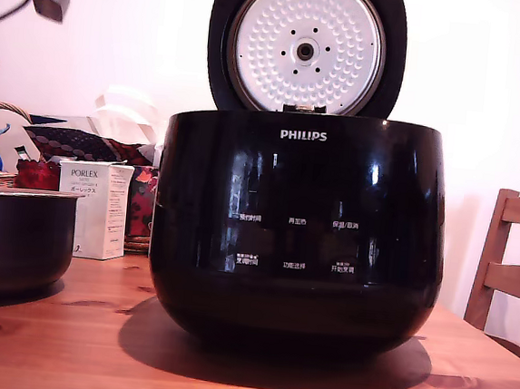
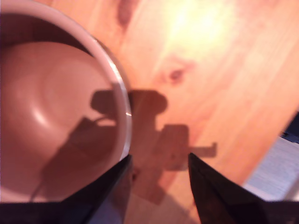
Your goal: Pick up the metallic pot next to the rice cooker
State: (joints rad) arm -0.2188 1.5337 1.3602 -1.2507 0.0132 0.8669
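The metallic pot (image 1: 14, 241) sat at the lower left of the exterior view, upright on the wooden table (image 1: 253, 376), mouth facing up and its axis vertical, with no handle to give it a long horizontal axis; it stood apart from the rice cooker (image 1: 298, 230) at frame centre, whose lid stood raised. In the wrist view the gripper (image 2: 159, 161) hung above the table with its jaws spread wide and empty, one finger over the pot's thin rim (image 2: 122, 107) and the other over bare wood. A closure from there risked slipping off the thin flared rim, and the rounded bottom could have let the pot tip or slide, probably toward the cooker.
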